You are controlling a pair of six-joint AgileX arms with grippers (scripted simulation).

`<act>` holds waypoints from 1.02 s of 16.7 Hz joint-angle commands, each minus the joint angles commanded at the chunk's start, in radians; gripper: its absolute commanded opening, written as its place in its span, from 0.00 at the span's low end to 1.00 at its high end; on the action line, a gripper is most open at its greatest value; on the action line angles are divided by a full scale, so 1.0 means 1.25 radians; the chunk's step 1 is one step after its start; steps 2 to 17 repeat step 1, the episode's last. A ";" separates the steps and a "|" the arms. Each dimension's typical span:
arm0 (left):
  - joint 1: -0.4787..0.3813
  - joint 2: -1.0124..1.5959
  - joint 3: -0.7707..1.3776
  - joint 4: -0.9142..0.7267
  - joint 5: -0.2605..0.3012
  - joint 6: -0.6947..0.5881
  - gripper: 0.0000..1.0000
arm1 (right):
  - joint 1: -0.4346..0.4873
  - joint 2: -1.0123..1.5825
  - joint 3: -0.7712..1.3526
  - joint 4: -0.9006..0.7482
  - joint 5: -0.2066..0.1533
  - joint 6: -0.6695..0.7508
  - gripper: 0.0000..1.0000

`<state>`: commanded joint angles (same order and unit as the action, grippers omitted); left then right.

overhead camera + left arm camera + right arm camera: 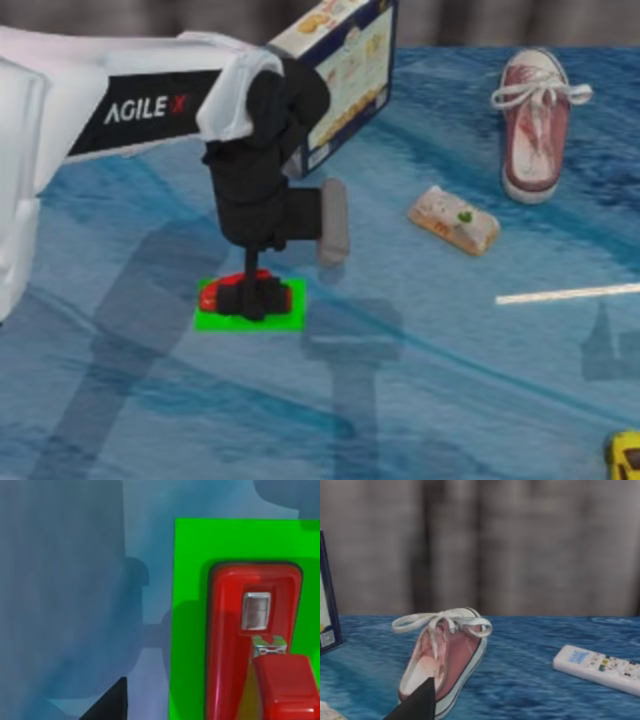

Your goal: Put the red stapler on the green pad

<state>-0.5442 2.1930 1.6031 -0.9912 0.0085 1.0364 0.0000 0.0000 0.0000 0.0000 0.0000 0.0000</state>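
Small glossy red wedge-shaped stapler down on the flat bright green rectangular pad, lying flat, green showing on the sides the wrist view takes in. Left gripper low over it, straddling the middle. Jaws spread: the one dark finger in the left wrist view stands clear of the red body, table and green showing between them. Nothing held, then. Placement looks done, only the retreat left.

Risk from here: a lift that drifts sideways, or a finger catching the raised red head, and the stapler drags. In the top view its back end sits close to the pad's left edge, so a small nudge that way could hang it over onto the blue table. A jaw closing on the way up would pluck it off again.

Room: straight up is free. The tall printed carton stands behind the forearm, so no swing backward while low. Pale wrapped bar and red-and-white sneaker well apart to the right. Right arm parked, out of the top view.
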 joint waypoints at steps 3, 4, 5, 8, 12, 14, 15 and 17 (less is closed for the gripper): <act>0.000 0.000 0.000 0.000 0.000 0.000 1.00 | 0.000 0.000 0.000 0.000 0.000 0.000 1.00; 0.000 0.000 0.000 0.000 0.000 0.000 1.00 | 0.000 0.000 0.000 0.000 0.000 0.000 1.00; 0.000 0.000 0.000 0.000 0.000 0.000 1.00 | 0.000 0.000 0.000 0.000 0.000 0.000 1.00; 0.000 0.000 0.000 0.000 0.000 0.000 1.00 | 0.000 0.000 0.000 0.000 0.000 0.000 1.00; 0.000 0.000 0.000 0.000 0.000 0.000 1.00 | 0.000 0.000 0.000 0.000 0.000 0.000 1.00; 0.000 0.000 0.000 0.000 0.000 0.000 1.00 | 0.000 0.000 0.000 0.000 0.000 0.000 1.00; 0.000 0.000 0.000 0.000 0.000 0.000 1.00 | 0.000 0.000 0.000 0.000 0.000 0.000 1.00; 0.000 0.000 0.000 0.000 0.000 0.000 1.00 | 0.000 0.000 0.000 0.000 0.000 0.000 1.00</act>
